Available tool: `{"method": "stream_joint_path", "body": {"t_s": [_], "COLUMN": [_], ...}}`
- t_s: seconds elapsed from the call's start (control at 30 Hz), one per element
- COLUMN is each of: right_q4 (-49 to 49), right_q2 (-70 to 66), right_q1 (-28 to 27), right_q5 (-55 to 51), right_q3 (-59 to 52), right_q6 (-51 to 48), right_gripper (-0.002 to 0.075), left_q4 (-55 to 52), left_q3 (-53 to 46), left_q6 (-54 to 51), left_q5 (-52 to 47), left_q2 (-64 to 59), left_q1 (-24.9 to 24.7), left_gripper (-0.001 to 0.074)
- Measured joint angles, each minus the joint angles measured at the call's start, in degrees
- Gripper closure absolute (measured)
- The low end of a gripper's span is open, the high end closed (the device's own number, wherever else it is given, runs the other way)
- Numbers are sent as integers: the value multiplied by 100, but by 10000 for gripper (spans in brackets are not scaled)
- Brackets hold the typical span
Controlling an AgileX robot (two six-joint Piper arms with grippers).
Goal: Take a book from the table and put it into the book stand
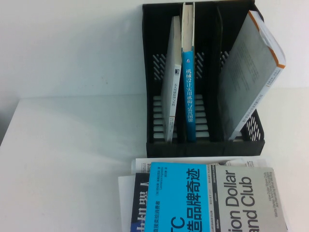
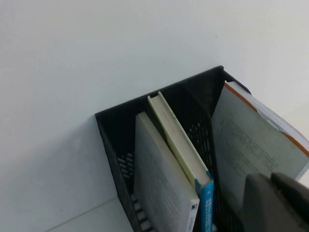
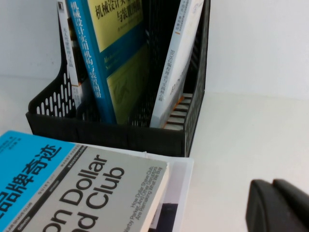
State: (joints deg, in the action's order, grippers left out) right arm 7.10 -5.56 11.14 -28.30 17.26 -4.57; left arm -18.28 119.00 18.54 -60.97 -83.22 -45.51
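Note:
The black book stand (image 1: 203,140) stands at the back of the white table (image 1: 72,159). The pale-grey book with orange edges (image 1: 251,72) stands in its right compartment, leaning right against the outer wall, top above the rim. It also shows in the left wrist view (image 2: 251,140) and the right wrist view (image 3: 178,63). Neither gripper shows in the high view. My left gripper (image 2: 272,193) hovers shut and empty back from the stand. My right gripper (image 3: 273,203) is shut and empty over bare table to the right of the stand.
A blue-spined book (image 1: 189,92) fills the middle compartment and a white book (image 1: 171,87) leans in the left one. The cyan-and-grey "Dollar Club" book (image 1: 212,198) lies on a pile of magazines at the table's front, just before the stand.

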Motion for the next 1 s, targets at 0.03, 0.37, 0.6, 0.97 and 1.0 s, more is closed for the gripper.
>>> {"method": "stream_joint_path", "body": {"t_s": [0.03,0.37,0.6,0.97,1.0], "right_q4": [0,-12,-12,-12,-12], "right_q2": [0,0,0,0,0], "right_q1": [0,0,0,0,0], "right_q5": [0,0,0,0,0], "right_q3": [0,0,0,0,0], "right_q6": [0,0,0,0,0], "right_gripper": [729,729,729,729,729], "left_q4": [-30,343,687,569,556], "left_q3": [-464,-5092,-6318,-6472,-6472], "left_q6": [126,643,739,748,748], "left_q5": [280,2641,3023,2995,2858], "left_q2": [247,2414,3105,3219,3219], "left_q1": [0,11,14,14,14], "left_gripper": [737,737,737,737,737]}}
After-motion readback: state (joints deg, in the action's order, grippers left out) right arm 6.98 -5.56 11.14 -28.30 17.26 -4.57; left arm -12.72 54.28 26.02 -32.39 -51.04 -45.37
